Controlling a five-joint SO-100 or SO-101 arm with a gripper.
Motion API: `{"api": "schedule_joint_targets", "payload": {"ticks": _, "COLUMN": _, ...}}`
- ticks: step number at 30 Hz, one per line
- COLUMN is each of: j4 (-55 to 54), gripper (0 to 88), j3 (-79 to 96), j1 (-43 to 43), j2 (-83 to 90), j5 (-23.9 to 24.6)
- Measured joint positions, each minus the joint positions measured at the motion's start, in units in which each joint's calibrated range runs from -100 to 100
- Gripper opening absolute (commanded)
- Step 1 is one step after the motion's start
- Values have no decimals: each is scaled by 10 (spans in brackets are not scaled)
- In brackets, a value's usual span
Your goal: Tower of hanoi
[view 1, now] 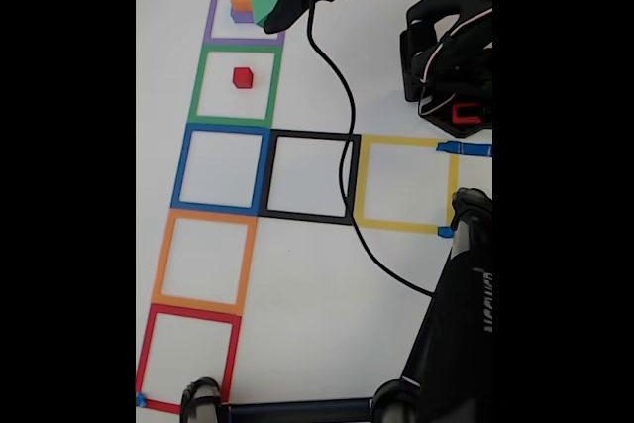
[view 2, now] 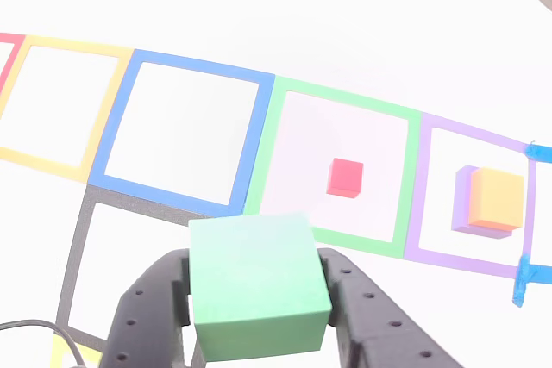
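Jaws clamp the green cube [view 2: 259,286], held above the tabletop [view 1: 317,294] near the purple square [view 1: 245,9], where orange [view 2: 497,199] sits on purple [view 2: 464,204]. Released off-centre, green could topple off orange.

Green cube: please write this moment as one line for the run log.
claw: shut on green cube, lifted | orange cube: on purple cube, purple square | red cube: alone, green square
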State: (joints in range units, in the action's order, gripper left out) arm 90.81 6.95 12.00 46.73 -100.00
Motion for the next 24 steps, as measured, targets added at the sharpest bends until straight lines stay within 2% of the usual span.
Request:
{"api": "schedule_joint_targets", "payload": {"ticks": 8, "j4": -231, "gripper": 36, "j3": 256, "j1": 22, "j2": 3, "j5": 4}}
{"api": "schedule_joint_targets", "payload": {"ticks": 17, "j4": -569, "gripper": 34, "j3": 545, "j1": 44, "j2": 2, "j5": 4}}
{"api": "schedule_joint_targets", "payload": {"ticks": 24, "j4": -867, "gripper": 36, "j3": 716, "j1": 63, "j2": -74, "j5": 4}}
